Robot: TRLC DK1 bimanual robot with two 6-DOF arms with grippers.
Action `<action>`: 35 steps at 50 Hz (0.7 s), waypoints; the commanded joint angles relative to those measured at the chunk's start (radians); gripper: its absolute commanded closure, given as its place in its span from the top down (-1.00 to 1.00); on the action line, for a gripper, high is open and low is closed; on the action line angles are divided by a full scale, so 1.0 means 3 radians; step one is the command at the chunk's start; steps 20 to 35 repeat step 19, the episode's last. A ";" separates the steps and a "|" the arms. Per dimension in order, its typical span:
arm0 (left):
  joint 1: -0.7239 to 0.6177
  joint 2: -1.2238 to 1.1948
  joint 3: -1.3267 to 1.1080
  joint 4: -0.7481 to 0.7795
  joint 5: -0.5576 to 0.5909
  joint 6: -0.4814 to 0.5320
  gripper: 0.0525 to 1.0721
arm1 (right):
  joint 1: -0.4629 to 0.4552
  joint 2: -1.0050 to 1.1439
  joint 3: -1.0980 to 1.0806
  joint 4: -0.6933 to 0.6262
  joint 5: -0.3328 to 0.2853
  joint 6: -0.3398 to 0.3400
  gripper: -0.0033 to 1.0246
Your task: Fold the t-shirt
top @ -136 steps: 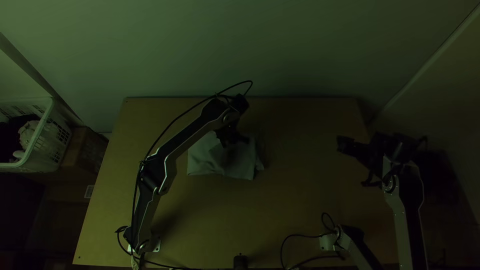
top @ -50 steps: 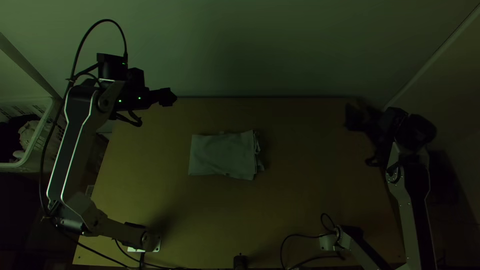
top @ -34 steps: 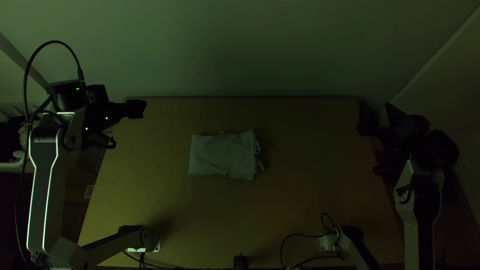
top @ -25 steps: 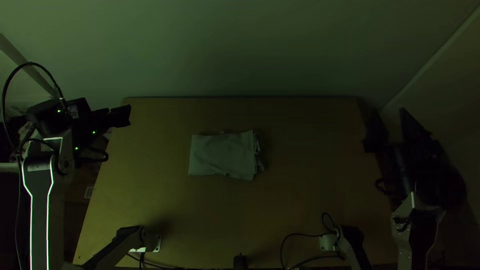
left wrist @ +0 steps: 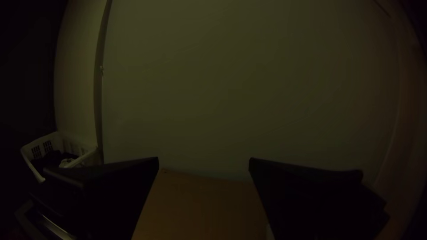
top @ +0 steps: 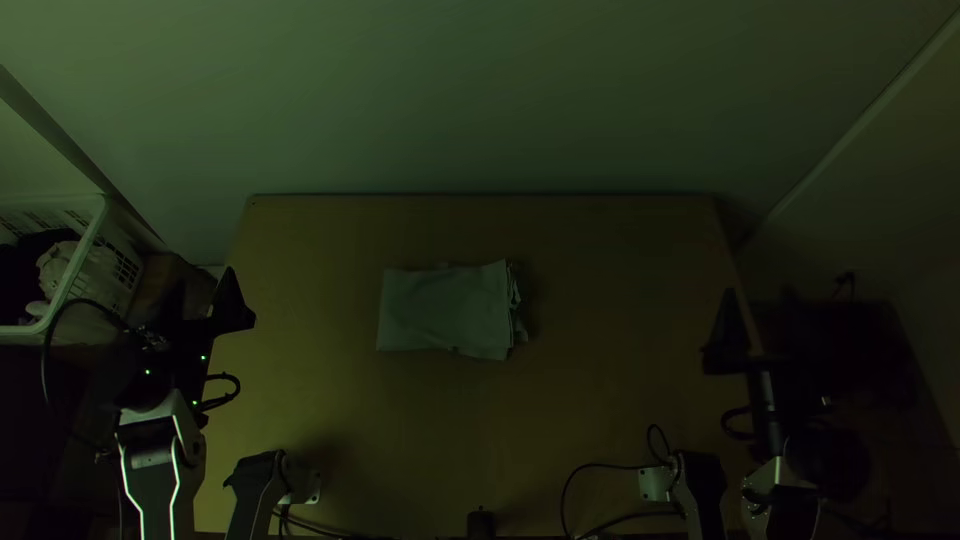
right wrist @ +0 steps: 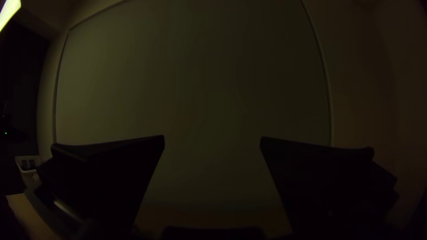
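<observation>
The top view looks steeply down from high over the whole table [top: 600, 400]. Both wrist views, set lower at its sides, face the pale wall [top: 480, 100] beyond. All three share that wall and the white basket [top: 103, 292].

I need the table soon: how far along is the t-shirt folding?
Folding looks done or nearly so: the t-shirt lies as a flat rectangle on the table. Nothing is in hand; the left pincer and right pincer are open, away from it. Perhaps only tidying remains: layers jut unevenly at its right end.
</observation>
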 commanded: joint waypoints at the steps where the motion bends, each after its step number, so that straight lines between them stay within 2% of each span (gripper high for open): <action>1: 0.0013 -0.0513 -0.0576 0.0170 -0.0038 0.0036 0.91 | -0.0027 -0.0288 -0.0348 0.0083 0.0010 0.0136 0.92; 10: 0.0013 -0.1034 -0.1230 0.0313 -0.0043 0.0113 0.91 | -0.0068 -0.0590 -0.0865 0.0124 0.0035 0.0161 0.92; 19: 0.0013 -0.1505 -0.1747 0.0375 -0.0043 0.0169 0.91 | -0.0165 -0.0718 -0.1330 0.0420 0.0041 0.0115 0.92; 35: 0.0013 -0.1505 -0.1747 0.0375 -0.0043 0.0169 0.91 | -0.0165 -0.0718 -0.1330 0.0420 0.0041 0.0115 0.92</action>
